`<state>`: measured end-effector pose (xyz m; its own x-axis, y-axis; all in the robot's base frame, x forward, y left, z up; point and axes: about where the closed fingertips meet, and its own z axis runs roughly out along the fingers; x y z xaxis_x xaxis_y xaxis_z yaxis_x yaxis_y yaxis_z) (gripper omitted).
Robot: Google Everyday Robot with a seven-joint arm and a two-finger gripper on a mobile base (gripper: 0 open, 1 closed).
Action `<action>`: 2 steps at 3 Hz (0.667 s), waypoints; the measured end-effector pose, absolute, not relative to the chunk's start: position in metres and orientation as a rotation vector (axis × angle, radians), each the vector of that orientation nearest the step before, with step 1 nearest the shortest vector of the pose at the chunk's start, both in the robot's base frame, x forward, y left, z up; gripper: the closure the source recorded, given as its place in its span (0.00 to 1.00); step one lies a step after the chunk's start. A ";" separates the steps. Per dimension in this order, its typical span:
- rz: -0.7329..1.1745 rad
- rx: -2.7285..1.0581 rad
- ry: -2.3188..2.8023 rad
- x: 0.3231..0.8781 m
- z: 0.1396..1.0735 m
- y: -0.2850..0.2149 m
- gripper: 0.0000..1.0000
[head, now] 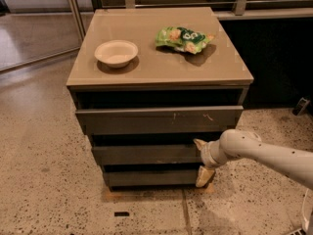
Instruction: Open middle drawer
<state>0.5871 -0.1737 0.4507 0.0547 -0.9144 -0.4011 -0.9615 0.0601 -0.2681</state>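
Observation:
The middle drawer is a plain dark grey-brown flat front, second of three in a low cabinet. It sits a little forward of the lowest drawer. My gripper is at the right end of the middle drawer's front. It is open, with one pale fingertip at the drawer's upper edge and the other fingertip below its lower edge. The white arm comes in from the right. The contact between fingers and drawer is hidden.
The top drawer, with small pale scratch marks, stands out a little. On the cabinet top are a white bowl and a green snack bag. Speckled floor lies in front; a dark counter base stands at the right.

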 end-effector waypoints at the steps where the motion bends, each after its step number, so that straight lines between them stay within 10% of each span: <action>1: 0.142 -1.864 1.862 0.609 0.436 -0.169 0.00; 2: 0.169 -1.883 1.862 0.644 0.414 -0.156 0.00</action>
<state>0.6435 -0.1563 0.4137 0.0653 -0.9078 -0.4144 -0.9675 0.0442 -0.2492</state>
